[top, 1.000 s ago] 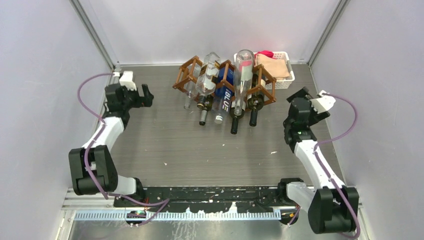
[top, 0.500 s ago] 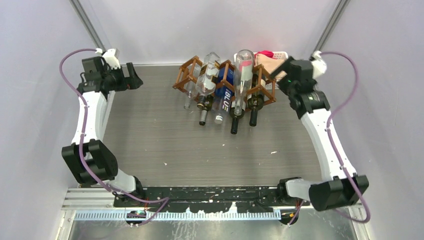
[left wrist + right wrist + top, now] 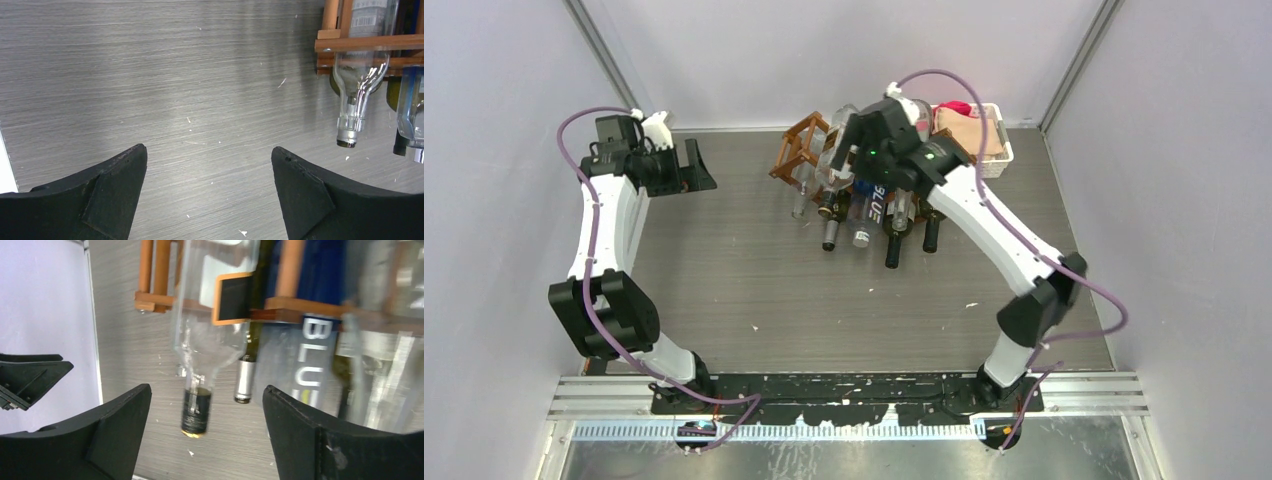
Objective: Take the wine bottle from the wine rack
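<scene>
The brown wooden wine rack (image 3: 796,148) stands at the back middle of the table with several bottles lying in it, necks toward me. My right gripper (image 3: 852,150) hovers over the rack's left part. In the right wrist view it is open (image 3: 206,390), and the black-capped neck of a clear bottle (image 3: 196,407) lies below and between its fingers, untouched. A blue-labelled bottle (image 3: 315,365) lies beside it in the rack (image 3: 150,295). My left gripper (image 3: 702,165) is open and empty, left of the rack. The left wrist view shows it (image 3: 208,149) over bare table, with the rack's corner (image 3: 350,44) and a clear bottle (image 3: 356,85) at upper right.
A white plastic basket (image 3: 996,160) holding a beige cloth (image 3: 969,132) stands right behind the rack. Dark bottle necks (image 3: 892,245) stick out toward the front. Grey walls close in the left, back and right sides.
My right arm has swung from the table's right side up and leftward over the rack. My left arm rose to the back left and has shifted slightly right.
</scene>
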